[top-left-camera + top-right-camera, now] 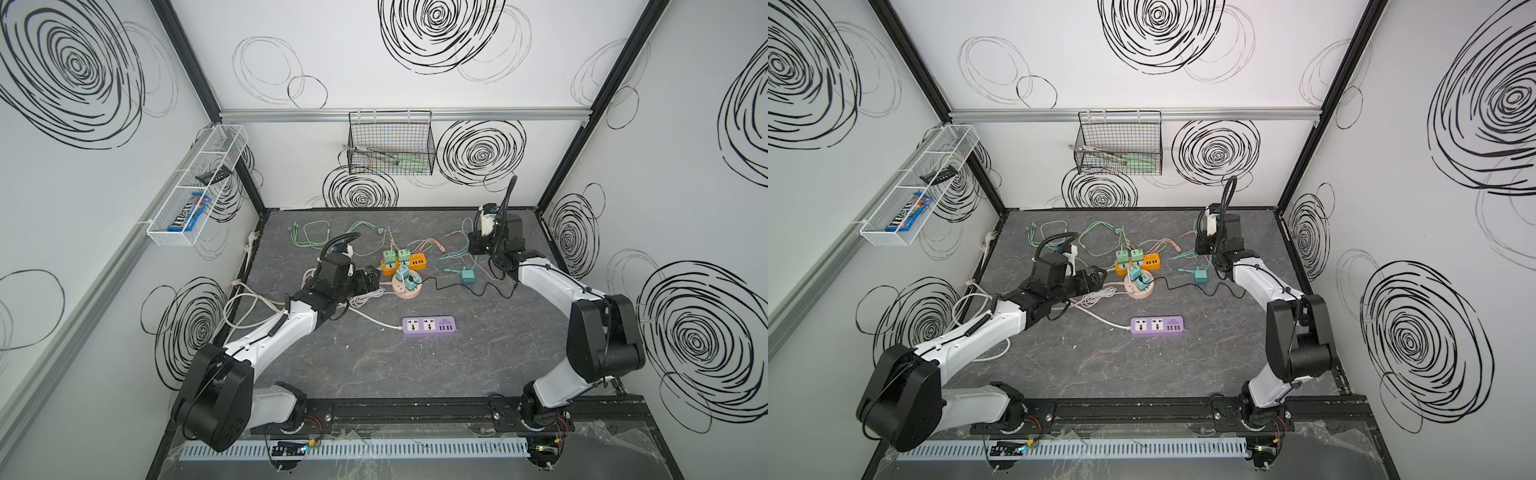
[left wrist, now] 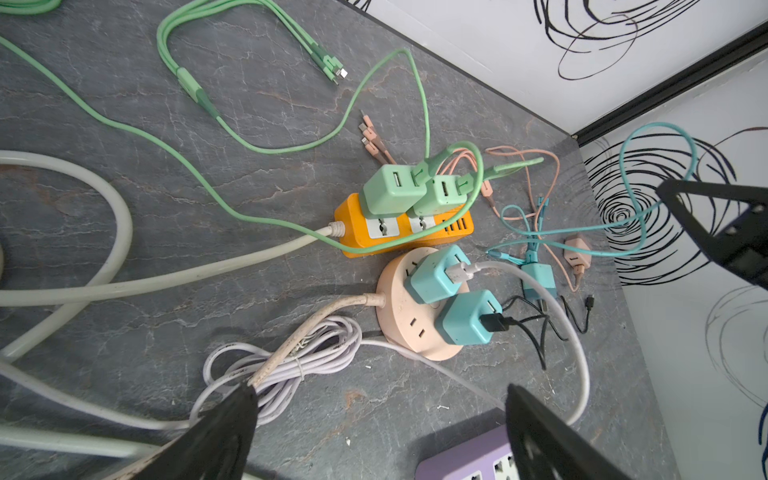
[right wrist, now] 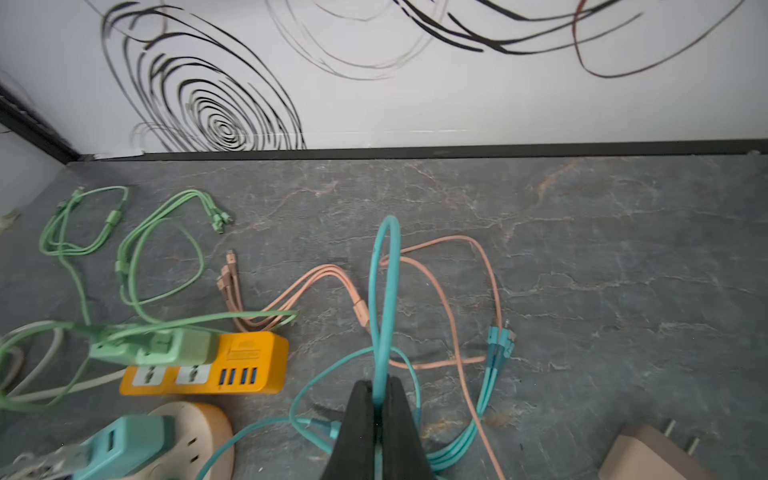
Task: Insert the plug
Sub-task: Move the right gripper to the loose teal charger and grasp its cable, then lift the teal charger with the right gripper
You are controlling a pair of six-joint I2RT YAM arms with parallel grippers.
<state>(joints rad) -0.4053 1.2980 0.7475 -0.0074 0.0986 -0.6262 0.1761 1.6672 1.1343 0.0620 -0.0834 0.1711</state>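
- The loose teal plug (image 1: 466,275) lies on the worktop (image 1: 415,374), between the round pink socket (image 1: 406,289) and the right arm, among loops of teal cable (image 3: 384,291).
- The right hand (image 3: 379,384) is closed tight on that teal cable, and a loop of it stands up above the fingers.
- A pink cable (image 3: 449,299) crosses under the teal one. A pink plug (image 2: 577,255) lies just beside the loose teal plug, and a black lead (image 2: 536,328) trails past it.
- The round pink socket carries two teal plugs (image 2: 434,274); one has a white lead in it, the other the black lead.
- An orange power strip (image 2: 361,232) lies just beside the round socket, with two green plugs (image 2: 390,189) in its sockets and green cables (image 2: 291,145) spread behind it.
- The left hand (image 2: 380,390) is wide open and empty, above a coiled white cord (image 2: 299,357) next to the round socket.
- A purple power strip (image 1: 428,327) lies apart, nearer the front.
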